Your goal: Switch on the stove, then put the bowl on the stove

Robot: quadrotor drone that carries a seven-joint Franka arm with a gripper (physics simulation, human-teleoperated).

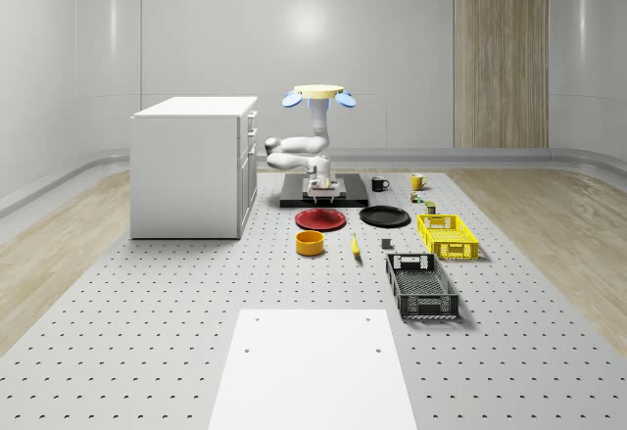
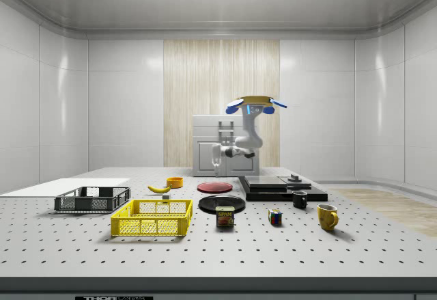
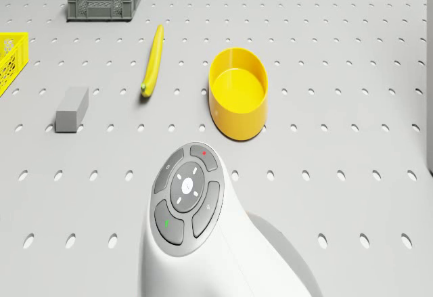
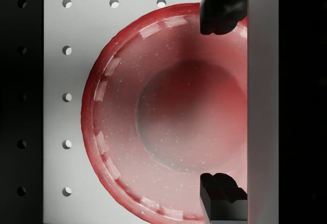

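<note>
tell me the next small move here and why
Probably carry the end effector off the red plate toward the knob on the stove. The drone hovers beside the stove, and the end effector hangs open over the plate, holding nothing. The yellow bowl sits on the table, and switching on the stove comes first.

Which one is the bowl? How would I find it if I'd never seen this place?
Start at the big white cabinet. On the table just in front of it, beside the red plate, stands the bowl. It is a small yellow round tub with upright walls.
</note>
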